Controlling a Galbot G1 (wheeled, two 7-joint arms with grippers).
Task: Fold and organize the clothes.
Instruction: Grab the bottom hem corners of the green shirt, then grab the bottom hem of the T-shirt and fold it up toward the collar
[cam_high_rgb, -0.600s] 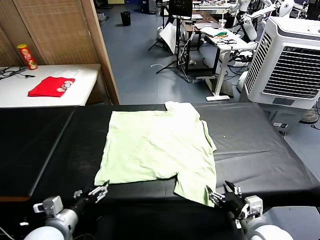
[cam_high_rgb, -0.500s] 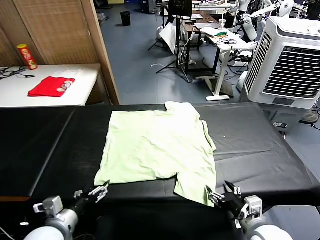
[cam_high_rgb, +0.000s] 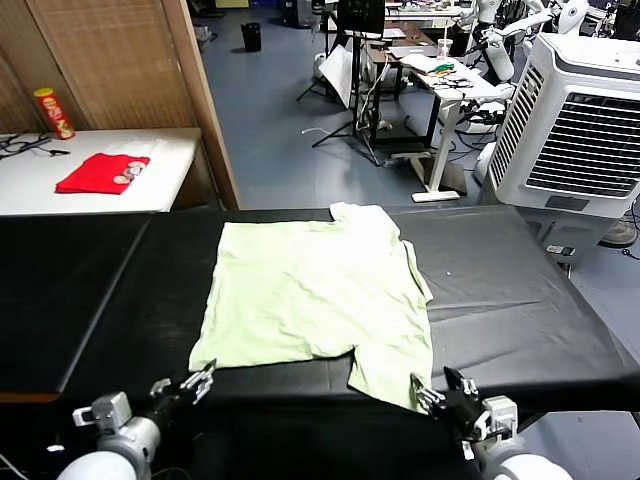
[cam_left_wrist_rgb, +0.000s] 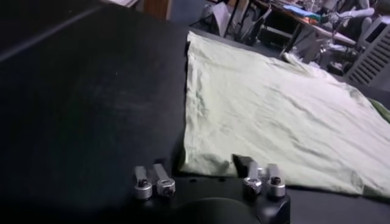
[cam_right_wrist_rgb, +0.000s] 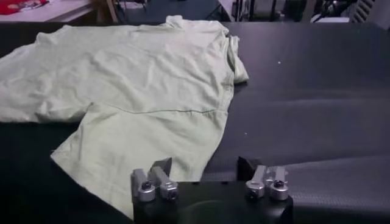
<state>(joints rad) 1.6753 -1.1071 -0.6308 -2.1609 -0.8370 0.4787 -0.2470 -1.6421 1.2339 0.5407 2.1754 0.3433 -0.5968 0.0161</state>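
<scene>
**Operator:** Across the black table (cam_high_rgb: 520, 300) I have the pale green T-shirt (cam_high_rgb: 315, 300) lying flat, roughly centred, with one sleeve drooping toward the near edge on my right side. As far as I can judge, nothing is folded yet; the whole job is ahead of me

**Observer:** No crease or doubled layer anywhere?

**Operator:** One corner at the far end looks turned over near the collar, and the cloth is wrinkled, but I see no real fold. The red garment (cam_high_rgb: 102, 172) on the white side table (cam_high_rgb: 170, 160) is well apart and not my concern

**Observer:** And the arms?

**Operator:** Both sit low at the near edge. My left gripper (cam_high_rgb: 198, 381) is just beside the shirt's near left hem corner; from its wrist camera the fingers (cam_left_wrist_rgb: 150, 183) stand partly apart with nothing between them. My right gripper (cam_high_rgb: 441, 390) is by the hanging sleeve; its fingers (cam_right_wrist_rgb: 153, 182) are likewise parted and empty, the sleeve's edge lying just ahead of them

**Observer:** So what remains?

**Operator:** Everything, I'd say: pinching the near edge on both sides, carrying it over, then the later folds and tidying
</scene>
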